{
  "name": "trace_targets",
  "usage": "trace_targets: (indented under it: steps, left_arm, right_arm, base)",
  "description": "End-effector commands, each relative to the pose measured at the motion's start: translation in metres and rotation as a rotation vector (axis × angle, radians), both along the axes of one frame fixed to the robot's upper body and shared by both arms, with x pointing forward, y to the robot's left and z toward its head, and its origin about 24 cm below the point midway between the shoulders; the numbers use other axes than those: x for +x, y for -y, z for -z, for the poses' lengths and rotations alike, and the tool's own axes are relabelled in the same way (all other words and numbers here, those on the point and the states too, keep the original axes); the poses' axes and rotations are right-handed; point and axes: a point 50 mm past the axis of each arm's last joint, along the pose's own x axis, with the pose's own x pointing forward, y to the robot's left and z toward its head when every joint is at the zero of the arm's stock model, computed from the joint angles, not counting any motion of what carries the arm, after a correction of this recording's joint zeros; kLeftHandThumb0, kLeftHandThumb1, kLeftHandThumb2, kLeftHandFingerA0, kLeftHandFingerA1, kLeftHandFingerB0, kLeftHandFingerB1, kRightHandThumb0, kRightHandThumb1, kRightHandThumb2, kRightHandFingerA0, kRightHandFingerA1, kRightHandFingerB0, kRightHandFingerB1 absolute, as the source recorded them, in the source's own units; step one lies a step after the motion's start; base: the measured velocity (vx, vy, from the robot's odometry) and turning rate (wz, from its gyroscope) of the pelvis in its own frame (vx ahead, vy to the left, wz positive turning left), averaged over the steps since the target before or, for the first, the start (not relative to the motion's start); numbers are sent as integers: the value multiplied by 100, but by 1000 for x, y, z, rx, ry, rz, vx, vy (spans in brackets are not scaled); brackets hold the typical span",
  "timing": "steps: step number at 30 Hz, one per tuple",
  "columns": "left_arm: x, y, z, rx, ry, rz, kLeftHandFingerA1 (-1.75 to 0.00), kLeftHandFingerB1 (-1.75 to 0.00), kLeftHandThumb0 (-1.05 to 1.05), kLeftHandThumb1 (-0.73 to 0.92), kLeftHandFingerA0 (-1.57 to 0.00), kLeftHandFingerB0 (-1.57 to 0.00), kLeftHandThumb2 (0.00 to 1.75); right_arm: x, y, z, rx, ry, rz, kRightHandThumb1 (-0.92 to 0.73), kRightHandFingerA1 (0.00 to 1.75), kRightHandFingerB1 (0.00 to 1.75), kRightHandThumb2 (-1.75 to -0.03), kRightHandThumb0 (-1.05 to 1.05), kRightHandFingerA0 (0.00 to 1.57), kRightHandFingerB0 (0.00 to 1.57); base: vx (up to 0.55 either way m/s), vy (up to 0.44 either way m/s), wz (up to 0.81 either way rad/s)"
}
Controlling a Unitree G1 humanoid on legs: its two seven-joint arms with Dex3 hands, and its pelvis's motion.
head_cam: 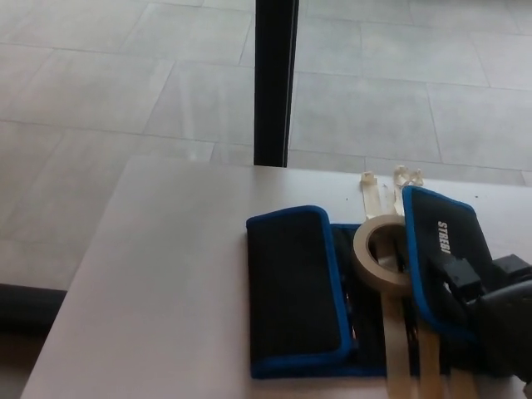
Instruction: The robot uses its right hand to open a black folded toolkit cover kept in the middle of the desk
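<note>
The black toolkit cover with blue trim (295, 291) lies in the middle of the desk (166, 274). Its left flap stays folded flat over the inside. The right flap (439, 249), with white lettering, stands tilted up and out to the right. My right hand (490, 303) comes in at the lower right with its fingers (460, 278) apart at that flap's right part. A beige tape roll (381, 252) lies uncovered between the two flaps. The left hand does not show.
A black post (274, 83) rises behind the desk's far edge. Small white clips (406, 175) lie near that edge. Pale tape strips (397, 349) run across the toolkit toward the front. The desk's left edge drops to the tiled floor (83, 100).
</note>
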Motion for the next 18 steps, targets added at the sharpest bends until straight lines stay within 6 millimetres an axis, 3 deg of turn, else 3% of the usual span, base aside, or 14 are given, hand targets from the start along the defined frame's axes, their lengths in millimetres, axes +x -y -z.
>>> trace_targets:
  steps: [1, 5, 6, 7, 9, 10, 12, 13, 14, 15, 16, 18]
  left_arm:
    - [-1, -10, -8, 4, -28, 10, -136, -129, -32, -26, -135, -120, 88]
    - [1, -9, -8, -1, -9, 19, -136, -128, -32, -27, -137, -120, 87]
    - [1, -9, -8, -2, -11, 17, -135, -128, -31, -27, -137, -120, 86]
    - [2, -8, -8, -1, -19, 22, -134, -127, -31, -26, -135, -120, 87]
    - [5, -8, -8, 1, -16, 27, -133, -128, -31, -26, -134, -121, 87]
    - [5, -8, -8, 0, -14, 27, -133, -128, -31, -26, -134, -121, 87]
    - [4, -8, -8, -1, -11, 32, -134, -126, -30, -26, -137, -119, 85]
    - [4, -8, -8, -3, -14, 35, -133, -126, -30, -27, -136, -118, 85]
    - [4, -8, -8, -5, -15, 35, -134, -125, -30, -27, -137, -118, 85]
    - [4, -8, -8, -5, -14, 34, -134, -126, -30, -29, -137, -119, 84]
    - [4, -8, -8, -5, -12, 35, -135, -128, -31, -30, -136, -119, 84]
    - [5, -8, -8, -4, -11, 35, -135, -128, -31, -30, -136, -120, 84]
  right_arm:
    - [0, 20, -11, -61, 162, -27, -62, 140, 54, -62, -36, 79, 32]
    - [-2, 26, -9, -30, 166, -7, -63, 159, 57, -80, -27, 94, 42]
    - [-3, 26, -9, 8, 176, -2, -62, 164, 58, -78, -28, 94, 53]
    - [-4, 26, -10, 124, 197, 35, -62, 169, 81, -68, -32, 97, 85]
    - [-4, 27, -10, 269, 230, 124, -61, 168, 92, -72, -30, 96, 92]
    - [-4, 27, -9, 291, 231, 139, -61, 168, 92, -72, -30, 96, 92]
    - [-6, 28, -8, 502, 239, 242, -59, 170, 94, -73, -31, 100, 86]
    - [-7, 30, -6, 569, 244, 286, -55, 157, 99, -87, -29, 117, 90]
    - [-7, 32, -6, 632, 256, 326, -63, 170, 93, -78, -26, 98, 85]
    - [-7, 40, -8, 826, 319, 464, -67, 168, 103, -83, -26, 95, 85]
    - [-8, 46, -10, 912, 378, 535, -64, 166, 98, -86, -22, 98, 89]
    - [-7, 50, -11, 956, 400, 577, -66, 162, 90, -84, -28, 94, 86]
  base:
    - [0, 0, 0]
    - [0, 0, 0]
    - [0, 0, 0]
    - [0, 0, 0]
    - [0, 0, 0]
    - [0, 0, 0]
    - [0, 0, 0]
    - [0, 0, 0]
    - [0, 0, 0]
    - [0, 0, 0]
    - [0, 0, 0]
    - [0, 0, 0]
